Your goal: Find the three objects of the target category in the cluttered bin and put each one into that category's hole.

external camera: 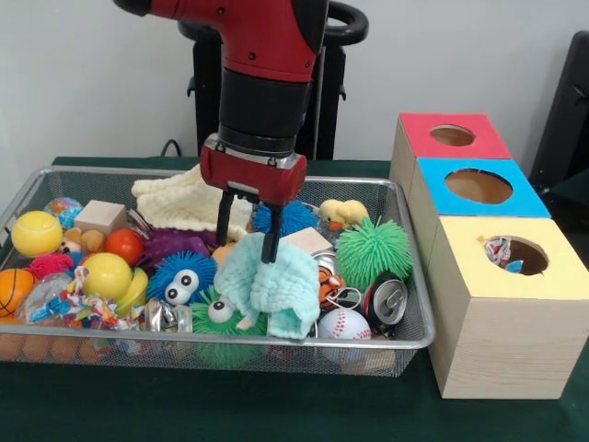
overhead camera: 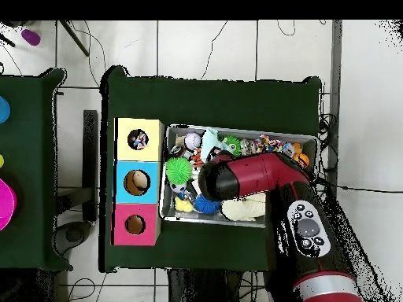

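The wire mesh bin (external camera: 419, 343) stands on the green table, full of toys; it also shows in the overhead view (overhead camera: 317, 141). My gripper (external camera: 248, 235) hangs over the bin's middle, fingers apart, open, with the top of a mint washcloth (external camera: 276, 290) bunched at its tips. One knotted cloth toy (external camera: 78, 308) of mixed colours lies at the bin's front left. Another knotted toy (external camera: 502, 250) shows inside the hole of the yellow-topped box (external camera: 552, 276), also in the overhead view (overhead camera: 139, 141). In the overhead view my arm (overhead camera: 252, 177) hides the gripper.
A blue-topped box (external camera: 433, 180) and a red-topped box (external camera: 414, 129) stand behind the yellow one, right of the bin. In the bin: pale yellow washcloth (external camera: 184, 203), green spiky ball (external camera: 373, 249), blue spiky ball (external camera: 179, 276), baseball (external camera: 342, 324), can (external camera: 385, 299), wood block (external camera: 99, 216).
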